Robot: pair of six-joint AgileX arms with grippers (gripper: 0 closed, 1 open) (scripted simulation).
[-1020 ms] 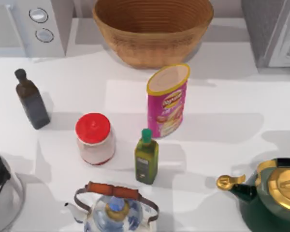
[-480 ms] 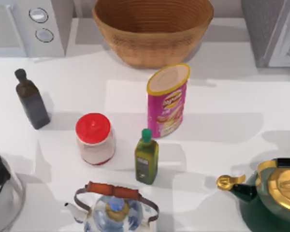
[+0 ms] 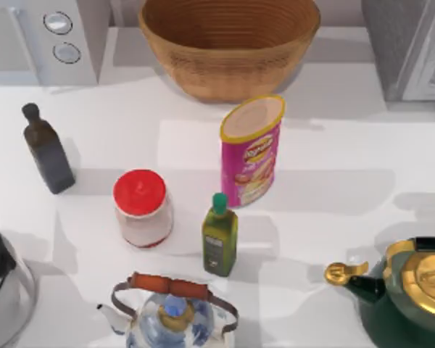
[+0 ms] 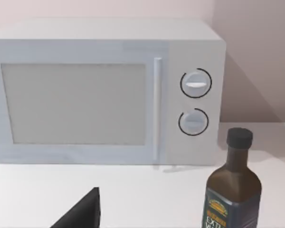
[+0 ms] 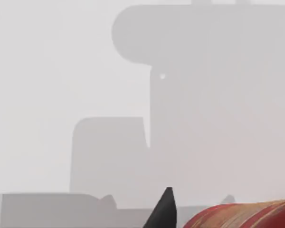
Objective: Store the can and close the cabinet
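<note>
At worktop [image 3: 362, 156] centre, upright can [image 3: 251, 150]: judged light, rigid, smooth-walled; best gripped mid-body from the sides. End effector states cannot be told for either arm.

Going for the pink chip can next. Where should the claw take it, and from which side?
Grip the pink chip can around its mid-body, probably from the top view's right. It stands upright and is tall and round, so a side pinch across the cylinder suits it. The right side is open table, while the olive oil bottle and red-lidded jar crowd the near left.
</note>
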